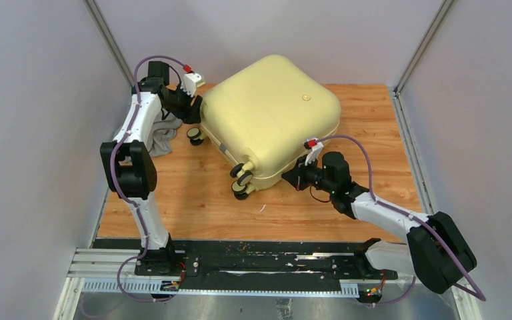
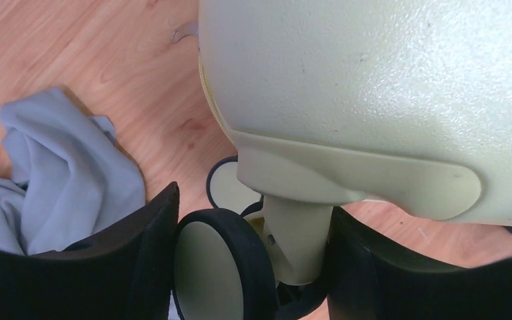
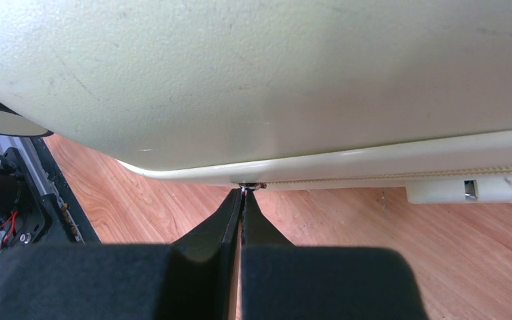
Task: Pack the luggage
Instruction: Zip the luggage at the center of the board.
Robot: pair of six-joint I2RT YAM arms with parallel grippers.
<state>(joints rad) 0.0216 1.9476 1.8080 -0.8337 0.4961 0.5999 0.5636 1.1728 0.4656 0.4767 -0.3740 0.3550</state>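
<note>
The luggage [image 1: 273,113] is a pale-yellow hard-shell suitcase lying flat and closed on the wooden table [image 1: 193,200]. My left gripper [image 1: 193,115] is at its far-left corner. In the left wrist view the left gripper [image 2: 253,220] is closed around a black-and-cream wheel [image 2: 217,267] and its stem, under the shell [image 2: 373,80]. My right gripper [image 1: 288,179] is at the suitcase's near edge. In the right wrist view the right gripper [image 3: 242,195] is shut, its tips pinching a small metal zipper pull [image 3: 250,187] on the seam below the shell [image 3: 240,67].
A crumpled grey cloth [image 1: 163,137] lies on the table left of the suitcase, by the left arm; it also shows in the left wrist view [image 2: 60,173]. Two wheels [image 1: 242,180] stick out at the suitcase's near-left corner. Grey walls enclose the table.
</note>
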